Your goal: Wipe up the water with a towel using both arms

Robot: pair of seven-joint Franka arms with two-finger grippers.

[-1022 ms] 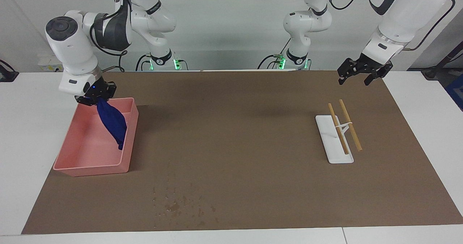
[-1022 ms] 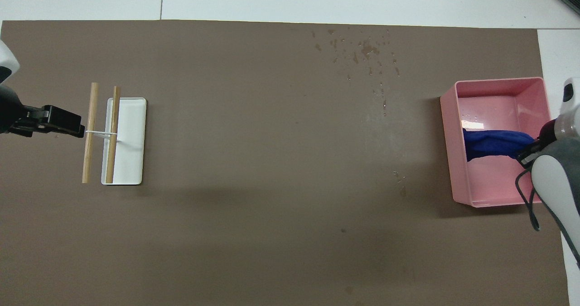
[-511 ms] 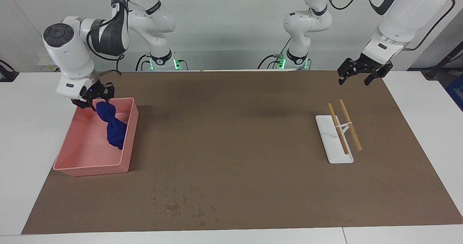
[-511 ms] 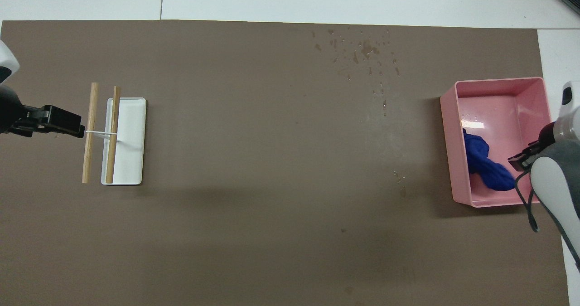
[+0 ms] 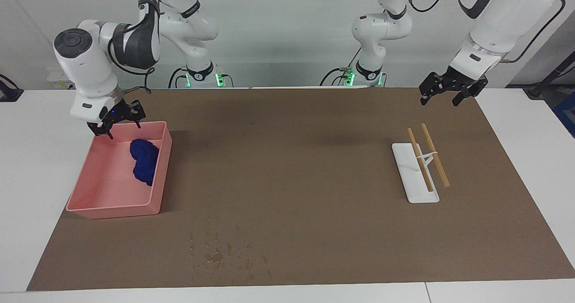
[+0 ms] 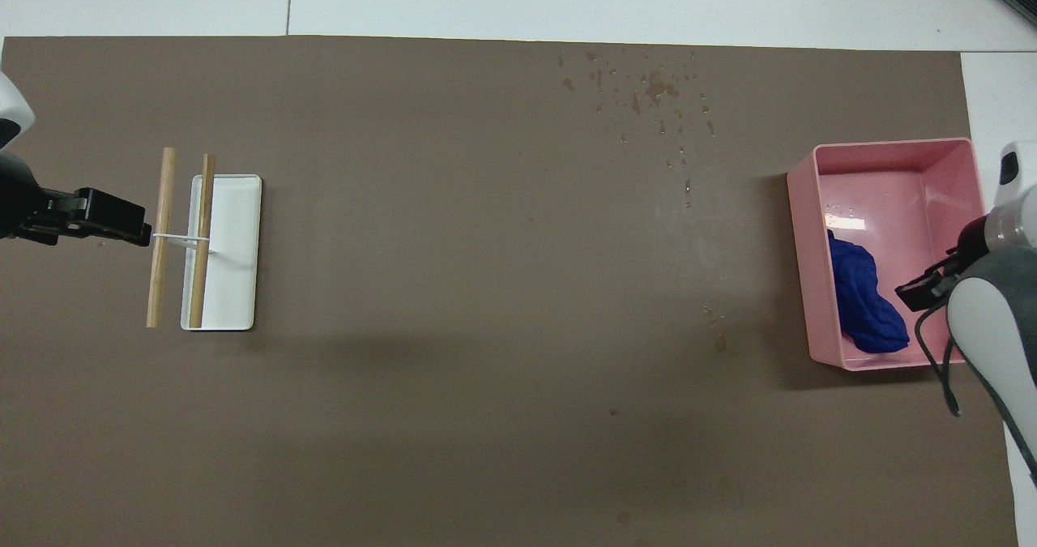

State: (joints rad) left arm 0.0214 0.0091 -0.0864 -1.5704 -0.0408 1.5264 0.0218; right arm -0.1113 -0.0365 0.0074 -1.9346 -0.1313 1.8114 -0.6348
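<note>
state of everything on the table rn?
Deep blue cloth towel: bunched in pink plastic bin, unheld.
Right gripper: open over bin.
Left gripper: open, waiting.
Water droplets: unwiped.
Two wooden sticks: across white tray.

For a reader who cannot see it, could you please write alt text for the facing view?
A crumpled blue towel lies in a pink bin below the open right gripper. The left gripper waits.

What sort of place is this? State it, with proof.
Probably a robotics lab: two white arms at a table with a brown mat, their grippers, left and right, and staged props: pink bin, blue towel.
</note>
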